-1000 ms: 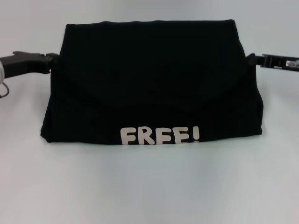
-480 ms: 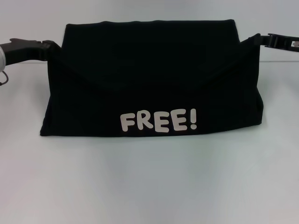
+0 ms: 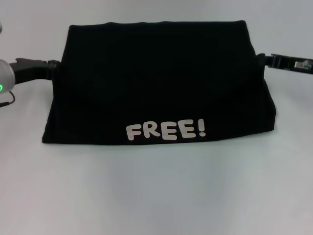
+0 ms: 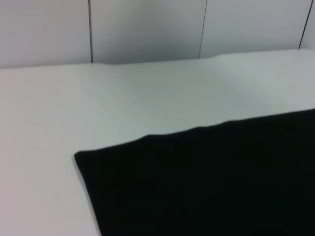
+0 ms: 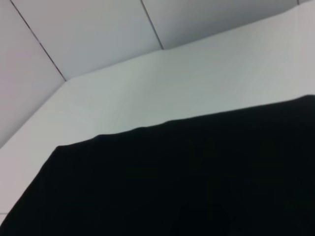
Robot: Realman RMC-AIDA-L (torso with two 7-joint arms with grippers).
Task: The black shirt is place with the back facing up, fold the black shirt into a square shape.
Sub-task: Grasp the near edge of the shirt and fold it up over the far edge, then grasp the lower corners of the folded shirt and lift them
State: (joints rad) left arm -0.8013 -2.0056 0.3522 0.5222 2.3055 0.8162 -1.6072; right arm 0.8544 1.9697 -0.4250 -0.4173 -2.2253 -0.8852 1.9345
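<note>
The black shirt [image 3: 156, 83] lies folded into a wide band across the white table, with a white "FREE!" print [image 3: 166, 130] showing near its front edge. My left gripper [image 3: 55, 66] is at the shirt's left edge, shut on the fabric. At the right edge my right gripper [image 3: 261, 59] is shut on the fabric too, where the cloth bulges out toward it. Both sets of fingertips blend into the black cloth. In the left wrist view the black shirt [image 4: 221, 187] fills the near part of the picture, and the black shirt [image 5: 197, 177] does the same in the right wrist view.
The white table [image 3: 156, 196] stretches in front of the shirt and past both its sides. Panelled grey walls [image 4: 147, 29] stand beyond the table's far edge.
Both grippers rose with the shirt's side edges and have come back down to mid height. The "FREE!" print, slightly hidden along its bottom edge a second ago, now shows in full.
</note>
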